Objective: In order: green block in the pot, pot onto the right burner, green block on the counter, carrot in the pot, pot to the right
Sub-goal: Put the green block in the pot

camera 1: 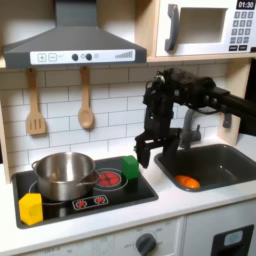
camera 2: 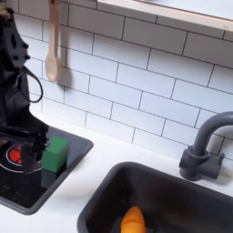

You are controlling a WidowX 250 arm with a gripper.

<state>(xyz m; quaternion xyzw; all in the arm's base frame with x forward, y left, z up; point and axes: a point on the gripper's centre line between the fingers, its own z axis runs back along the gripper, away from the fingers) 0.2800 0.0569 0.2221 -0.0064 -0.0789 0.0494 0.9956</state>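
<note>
The green block (camera 1: pixel 130 167) (camera 2: pixel 55 153) stands on the right edge of the black stovetop (camera 1: pixel 110 195), by the red right burner (camera 1: pixel 108 180). On the left burner sits the silver pot (camera 1: pixel 65 172); I see nothing inside it. An orange carrot (camera 1: pixel 187 182) (camera 2: pixel 134 220) lies in the dark sink (camera 1: pixel 228 172) (camera 2: pixel 105 196). My gripper (camera 1: pixel 151 155) (camera 2: pixel 29 136) points down, open and holding nothing. It hangs just above and close beside the green block, over the stovetop's edge and the pale counter (camera 1: pixel 165 200).
A yellow block (camera 1: pixel 31 208) sits on the stovetop's front left corner. The dark faucet (camera 1: pixel 190 130) (camera 2: pixel 205 150) rises behind the sink. Wooden utensils (camera 1: pixel 86 100) (camera 2: pixel 53 45) hang on the tiled wall, under a range hood (camera 1: pixel 72 45) and a microwave (camera 1: pixel 205 25).
</note>
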